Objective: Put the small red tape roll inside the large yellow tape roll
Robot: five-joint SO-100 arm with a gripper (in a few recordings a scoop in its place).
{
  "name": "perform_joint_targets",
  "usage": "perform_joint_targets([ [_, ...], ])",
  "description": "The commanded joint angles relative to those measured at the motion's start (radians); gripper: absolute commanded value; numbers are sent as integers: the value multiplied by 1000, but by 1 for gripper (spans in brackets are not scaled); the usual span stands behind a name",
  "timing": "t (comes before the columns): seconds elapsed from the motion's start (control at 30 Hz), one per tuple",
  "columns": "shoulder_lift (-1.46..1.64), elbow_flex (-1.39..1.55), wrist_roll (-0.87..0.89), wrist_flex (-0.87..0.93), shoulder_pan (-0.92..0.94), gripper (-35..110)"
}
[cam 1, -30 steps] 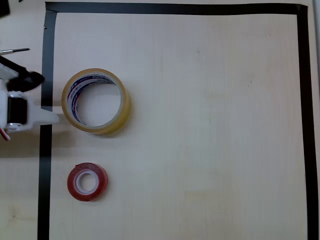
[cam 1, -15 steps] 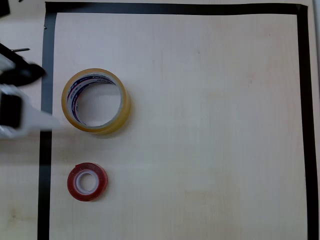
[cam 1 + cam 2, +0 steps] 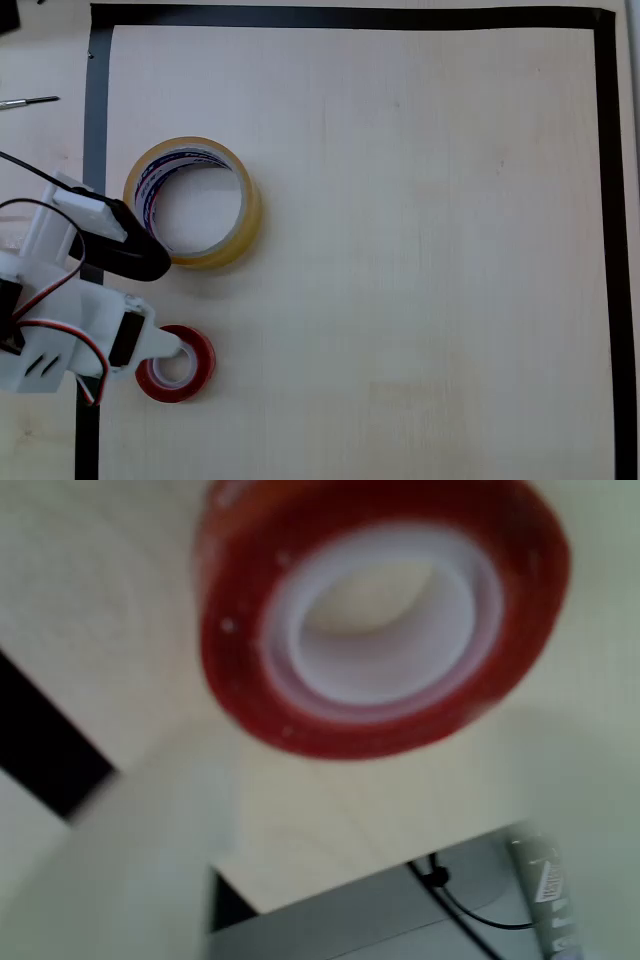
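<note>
Nearest to us, in the wrist view, the small red tape roll (image 3: 385, 620) lies flat on the pale wooden table (image 3: 110, 610), its white core ringing a hole through which only bare table shows; the roll is soft with blur and its top edge is cut off by the frame; a pale blurred shape at lower left and another down the right edge may be the fingers, though we cannot be sure; a black tape strip (image 3: 45, 750) crosses at left, and below it a grey surface with a thin dark cable is hard to make out.

From overhead, the white arm reaches in from the left edge, partly cut off; its gripper (image 3: 165, 300) stands open, the dark camera housing jutting toward the yellow roll and one white finger (image 3: 172, 345) lying over the left rim of the red roll (image 3: 190, 365); we cannot tell whether that finger touches the roll or hangs above it; nothing is gripped between the jaws; the arm hides the roll's left side.

Just beyond, the large yellow tape roll (image 3: 245, 215) lies flat, well apart from the red one; its wide hole holds nothing, only table; the blue and red print on its inner core is too small to read; the dark camera housing overlaps its lower left rim.

Farther out, the black tape border (image 3: 605, 200) frames the table (image 3: 430, 250); a thin tool (image 3: 30, 101) lies at the left edge, cut off.
</note>
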Motion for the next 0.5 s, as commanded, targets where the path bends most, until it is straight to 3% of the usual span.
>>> perform_joint_targets([
  [0.0,67,-20,-14,6,12,23],
  [0.47,-89,80,-14,-143,43,28],
])
